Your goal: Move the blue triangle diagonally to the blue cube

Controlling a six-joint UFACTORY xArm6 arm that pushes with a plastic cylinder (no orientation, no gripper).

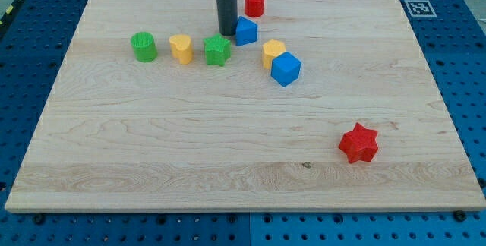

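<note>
The blue triangle (pixel 246 30) lies near the view's top centre, just below the red cylinder (pixel 254 3). My tip (pixel 226 33) touches the triangle's left side. The blue cube (pixel 286 68) sits to the lower right of the triangle, with the yellow block (pixel 272 51) touching its upper left, between it and the triangle. The rod rises from the tip out of the view's top.
A green star (pixel 217 50) sits just below my tip. A yellow heart-like block (pixel 181 48) and a green cylinder (pixel 143 46) stand to its left. A red star (pixel 358 143) lies at the lower right of the wooden board (pixel 243 162).
</note>
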